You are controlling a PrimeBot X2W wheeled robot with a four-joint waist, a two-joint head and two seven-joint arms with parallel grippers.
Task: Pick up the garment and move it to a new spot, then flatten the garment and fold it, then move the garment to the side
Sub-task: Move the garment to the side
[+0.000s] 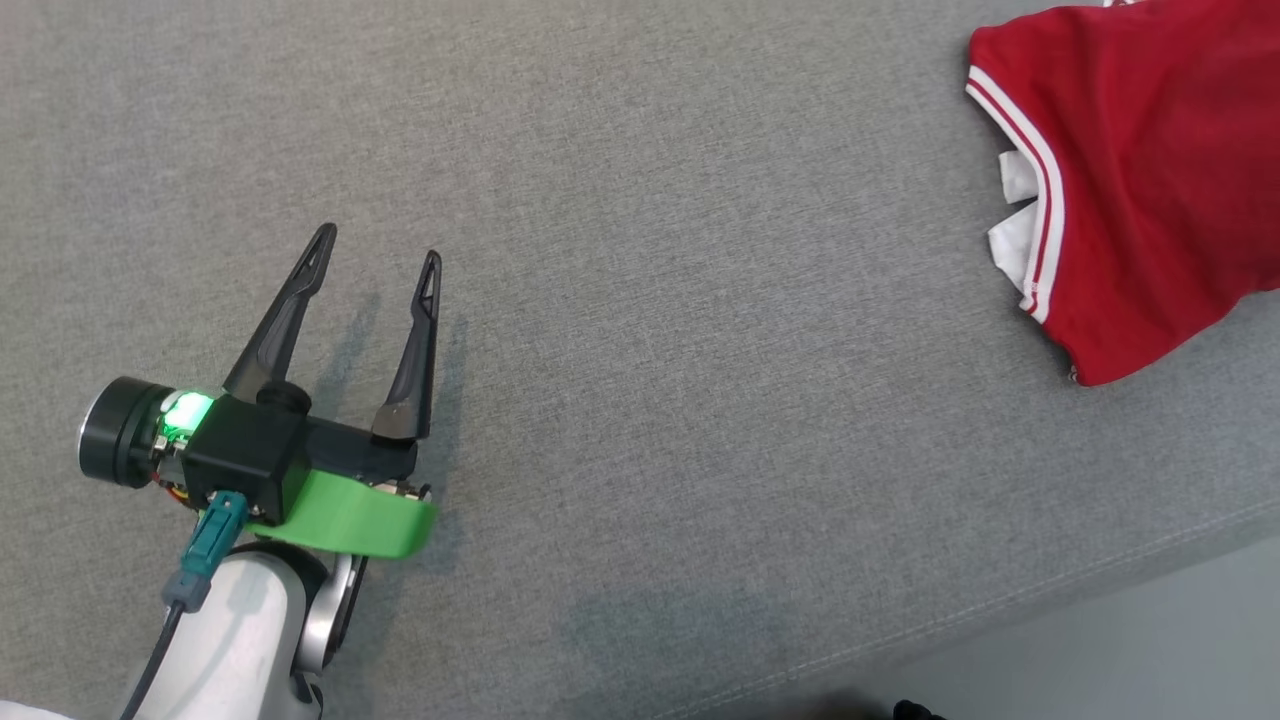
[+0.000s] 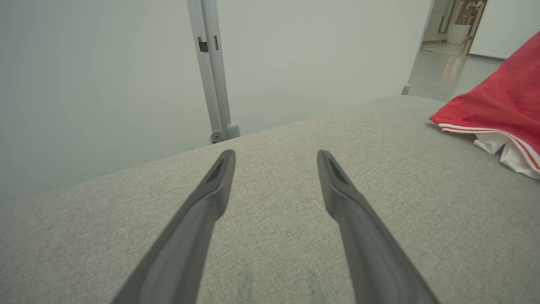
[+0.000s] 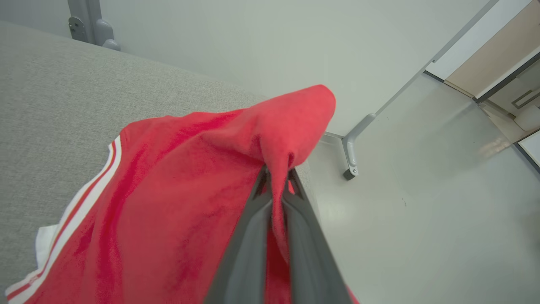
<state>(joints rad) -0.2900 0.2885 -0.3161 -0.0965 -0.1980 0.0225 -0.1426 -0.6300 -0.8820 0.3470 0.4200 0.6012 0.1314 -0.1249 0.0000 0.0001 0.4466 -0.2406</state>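
Rising from the bottom centre of the frame, the right gripper [image 3: 277,174] has its two dark fingers pinched together on a raised fold of the red garment [image 3: 177,190]. The cloth drapes toward the lower left, its white-striped trim lying on the grey fabric surface [image 3: 50,105]. Pale floor [image 3: 422,202] spreads across the right.

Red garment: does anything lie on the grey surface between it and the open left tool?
Nothing visible does. Bare grey surface separates the left tool from the red garment, which the right tool pinches.
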